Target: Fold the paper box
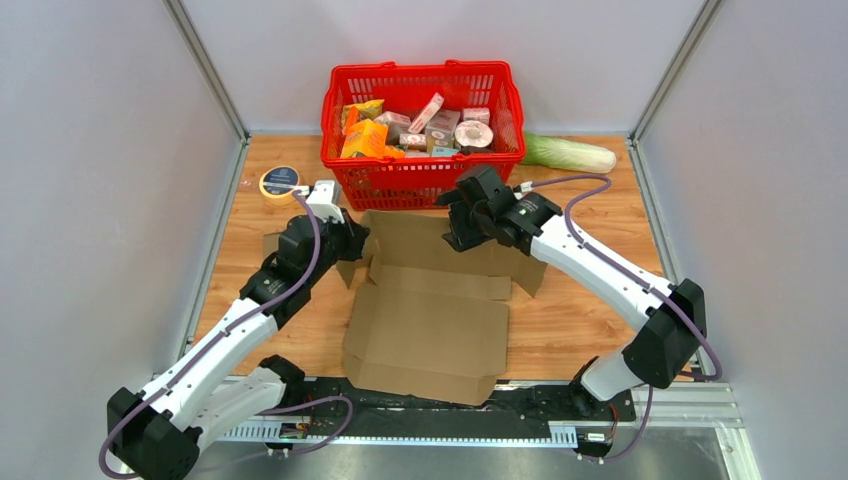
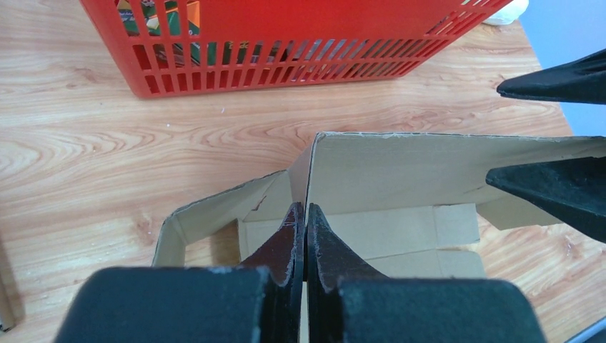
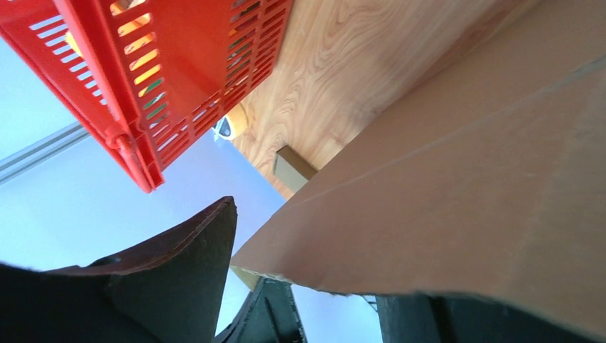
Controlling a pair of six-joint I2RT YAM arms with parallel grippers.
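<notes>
A flat-cut cardboard box lies in the middle of the wooden bench, between the two arms and just in front of a red shopping basket of packaged groceries. The fold looks barely begun: the rear wall stands roughly upright and a left side flap curls up beside it, while the base and the near panels lie flat on the wood. The front wall, both sides and the closing flaps appear to be left to do.

The left tool is pinched tight on the cardboard where the rear wall meets the side flap. The right tool has its fingers spread, straddling the top edge of the rear wall without clamping it.

A roll of yellow tape and a napa cabbage sit at the far corners. No brand or lettering can be read on the box; the tape's dark label and the grocery packets are too small to make out.
</notes>
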